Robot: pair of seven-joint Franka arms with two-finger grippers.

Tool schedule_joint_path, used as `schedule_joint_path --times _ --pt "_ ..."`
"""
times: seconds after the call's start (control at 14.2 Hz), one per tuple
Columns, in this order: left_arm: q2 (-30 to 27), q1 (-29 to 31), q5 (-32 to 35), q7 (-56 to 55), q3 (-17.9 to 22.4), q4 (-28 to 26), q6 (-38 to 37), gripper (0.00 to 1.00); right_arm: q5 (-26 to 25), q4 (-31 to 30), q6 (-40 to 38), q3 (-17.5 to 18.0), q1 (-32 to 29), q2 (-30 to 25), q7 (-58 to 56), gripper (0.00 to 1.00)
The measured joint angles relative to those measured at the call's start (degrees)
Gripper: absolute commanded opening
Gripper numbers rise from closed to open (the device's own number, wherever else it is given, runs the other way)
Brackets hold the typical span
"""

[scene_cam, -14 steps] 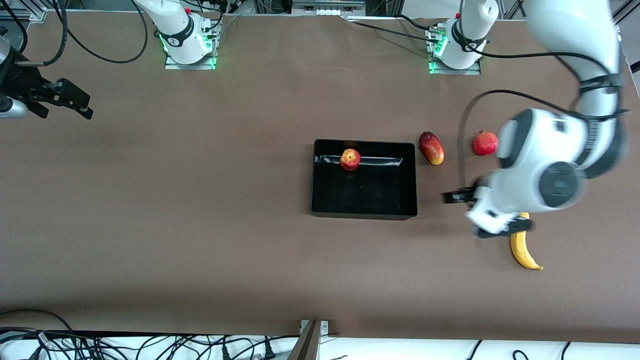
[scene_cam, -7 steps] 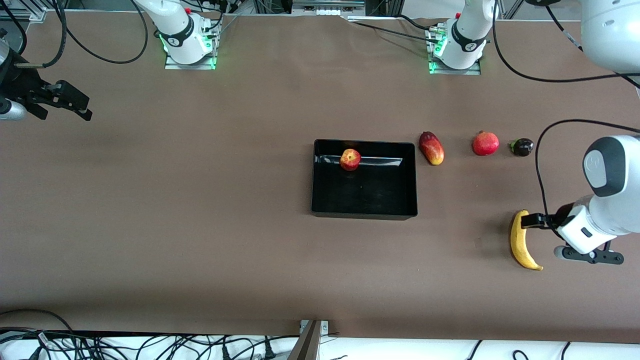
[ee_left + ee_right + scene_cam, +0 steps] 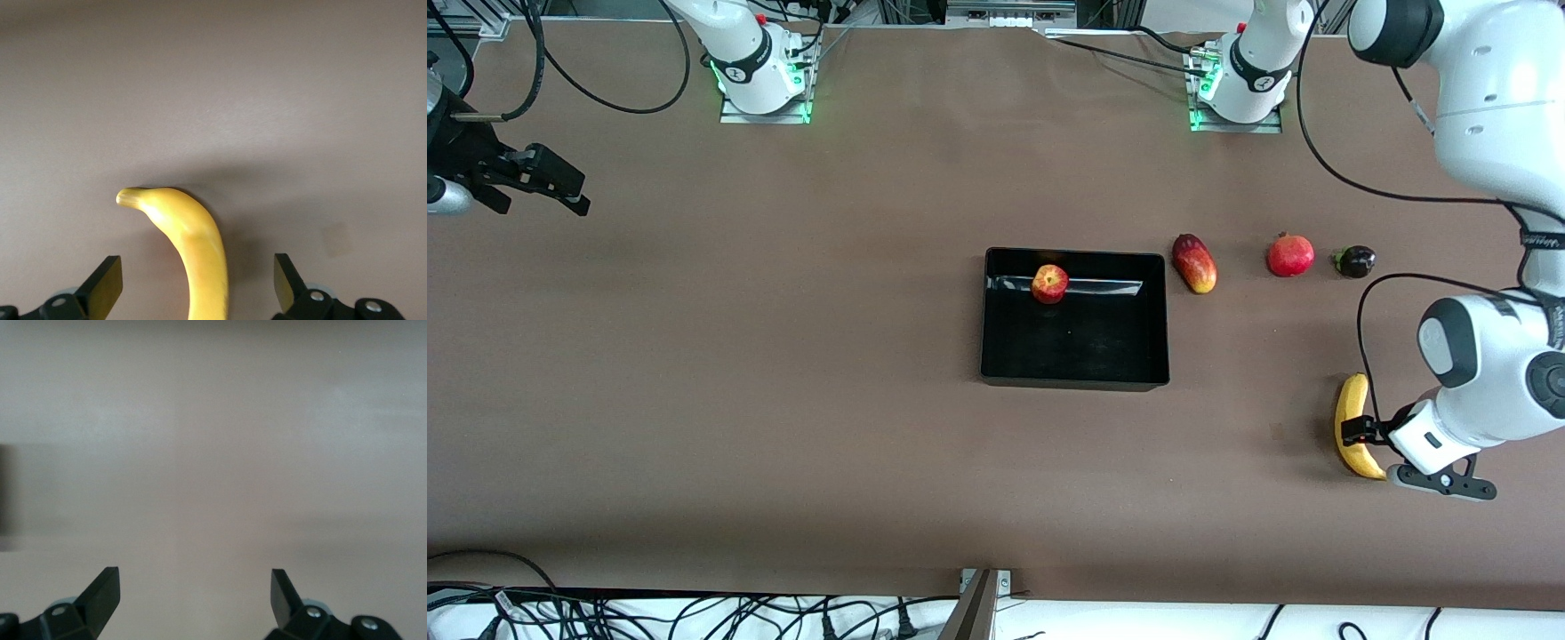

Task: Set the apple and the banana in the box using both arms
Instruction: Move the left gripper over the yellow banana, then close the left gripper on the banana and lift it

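The apple [image 3: 1049, 284] already lies in the box [image 3: 996, 356], close to the wall on the robots' side, so half the task looks done. The box sits near the middle of the counter [image 3: 783, 400], a little toward the left arm's end.

The step in hand appears to be the pick of the banana [image 3: 1352, 427], which lies flat on the counter near the edge at the left arm's end and nearer to the front camera than the box. The left pincer [image 3: 1362, 432] is low over the banana's middle. In the left wrist view its fingers [image 3: 107, 283] are spread wide, released and grasping nothing, with the banana [image 3: 197, 250] running between them and bare counter showing on each side.

The right pincer [image 3: 538, 182] waits over the counter's edge at the right arm's end, well apart from everything; the right wrist view shows it [image 3: 193, 600] released over bare counter.

Beside the box toward the left arm's end, a dark-red oval fruit [image 3: 1194, 263], a pomegranate [image 3: 1290, 255] and a small dark fruit [image 3: 1355, 261] lie in a row.

Next, I judge, the left pincer needs to settle lower so both fingers bracket the banana's body, clench across its width, then lift and carry it to the box, passing on the front-camera side of that row. A grip off-centre could let the curved fruit swing or slip.
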Motion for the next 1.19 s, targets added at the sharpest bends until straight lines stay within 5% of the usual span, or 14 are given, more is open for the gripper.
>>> schedule_joint_path --times 0.28,0.49,1.19 --pt "4.3 1.0 2.1 1.0 0.0 -0.2 5.7 0.95 0.0 0.0 0.0 0.0 0.0 0.1 0.0 1.0" --pt "4.7 1.0 2.2 1.0 0.0 -0.2 6.2 0.0 0.0 0.0 0.0 0.0 0.0 0.1 0.0 1.0" --pt "2.5 1.0 2.3 0.5 -0.1 -1.0 1.6 0.0 0.0 0.0 0.0 0.0 0.0 0.1 0.0 1.0"
